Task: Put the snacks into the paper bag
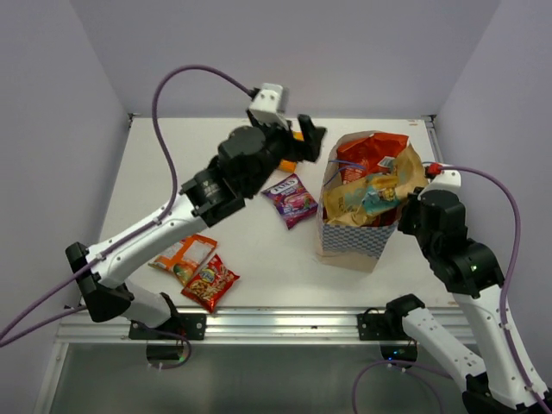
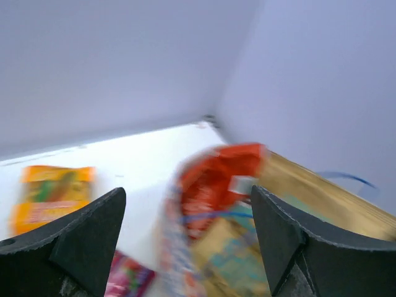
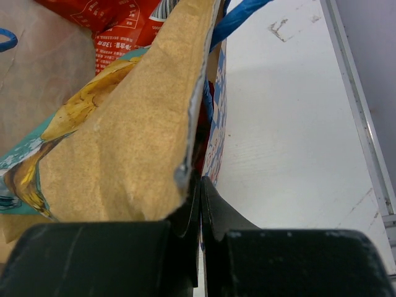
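The left claw [image 2: 189, 235] is spread wide with nothing in it, and the blue-and-white checked paper bag [image 1: 358, 246] stands just ahead of it to the right, with a flat orange foil packet [image 2: 52, 198] lying on the white table [image 1: 259, 250] ahead to its left. The right claw [image 3: 199, 185] is pinched tight on the bag's tan top edge. A big red crinkly packet [image 3: 117, 25] and a yellow-and-teal packet [image 3: 21, 164] sit inside the bag, left of that claw.

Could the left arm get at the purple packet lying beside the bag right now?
Probably yes. The left tool is open and empty, and the purple packet lies flat and uncovered, apart from the paper bag, just below that tool.
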You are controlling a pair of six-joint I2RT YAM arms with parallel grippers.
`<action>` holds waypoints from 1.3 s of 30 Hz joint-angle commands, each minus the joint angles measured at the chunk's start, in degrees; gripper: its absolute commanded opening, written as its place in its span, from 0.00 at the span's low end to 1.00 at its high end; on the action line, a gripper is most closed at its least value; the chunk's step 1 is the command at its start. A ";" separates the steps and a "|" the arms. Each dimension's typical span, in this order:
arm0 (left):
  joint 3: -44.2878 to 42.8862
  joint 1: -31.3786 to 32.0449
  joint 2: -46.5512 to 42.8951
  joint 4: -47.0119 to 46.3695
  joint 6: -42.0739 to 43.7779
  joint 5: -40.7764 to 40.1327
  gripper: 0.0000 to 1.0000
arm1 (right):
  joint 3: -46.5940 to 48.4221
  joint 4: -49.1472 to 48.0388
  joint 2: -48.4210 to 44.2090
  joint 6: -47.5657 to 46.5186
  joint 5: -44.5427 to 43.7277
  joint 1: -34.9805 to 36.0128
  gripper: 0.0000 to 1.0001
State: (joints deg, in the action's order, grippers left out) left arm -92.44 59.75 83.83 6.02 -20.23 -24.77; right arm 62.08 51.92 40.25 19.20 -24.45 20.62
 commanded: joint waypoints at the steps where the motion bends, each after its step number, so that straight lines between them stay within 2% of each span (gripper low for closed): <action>1: 6.03 -15.16 3.86 7.51 -1.48 -2.21 0.85 | 1.46 0.37 -1.22 0.05 0.36 0.21 0.00; 2: 7.70 -19.19 4.84 7.69 -1.39 -2.47 0.84 | 1.46 0.37 -1.40 -0.04 0.36 0.21 0.00; 4: 11.84 -21.33 7.47 6.47 -1.13 -2.65 0.84 | 1.81 0.64 -1.40 -0.13 0.28 0.21 0.00; 7: 13.61 -23.09 12.03 3.21 -1.91 -1.42 0.84 | 2.95 1.25 -1.31 -0.48 0.37 0.21 0.00; 9: 11.16 -24.23 15.47 2.16 -2.01 -0.80 0.84 | 3.74 1.69 -1.23 -0.65 -0.07 0.21 0.00; 13: 1.67 -26.69 30.47 6.27 -1.39 1.92 0.84 | 4.10 2.31 -1.31 -1.09 -0.78 0.21 0.00; 14: 0.70 -27.48 31.91 5.76 -1.39 2.53 0.84 | 3.92 2.31 -1.40 -1.18 -0.52 0.21 0.00; 20: 9.46 -28.28 30.17 -9.59 -0.51 -1.68 0.85 | 3.31 1.78 -1.23 -1.71 -0.08 0.30 0.00; 22: 9.39 -29.07 30.77 -11.11 -0.34 -0.89 0.86 | 3.13 1.52 -1.05 -1.71 0.01 0.30 0.00; 25: 5.97 -31.26 34.19 -11.21 0.10 3.23 0.86 | 2.34 0.90 -0.96 -1.89 0.36 0.30 0.00; 26: 5.35 -31.70 34.81 -12.77 0.28 6.81 0.86 | 2.08 0.64 -0.96 -1.89 0.45 0.30 0.00; 30: 4.38 -33.46 38.32 -17.44 1.15 12.29 0.86 | 1.46 0.37 -0.61 -2.06 0.72 0.30 0.00; 37: -8.17 -37.06 49.57 -13.24 1.51 18.27 0.84 | 1.28 0.20 -0.17 -2.24 0.28 0.73 0.00; 39: -11.35 -37.25 51.42 -11.03 1.77 18.71 0.74 | 1.02 0.02 0.00 -2.41 0.19 0.82 0.00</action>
State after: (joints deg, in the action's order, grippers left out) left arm -98.98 23.57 132.57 -6.35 -19.99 -8.71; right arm 63.29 54.39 39.81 17.93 -24.40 21.04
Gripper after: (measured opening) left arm 0.782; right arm 0.010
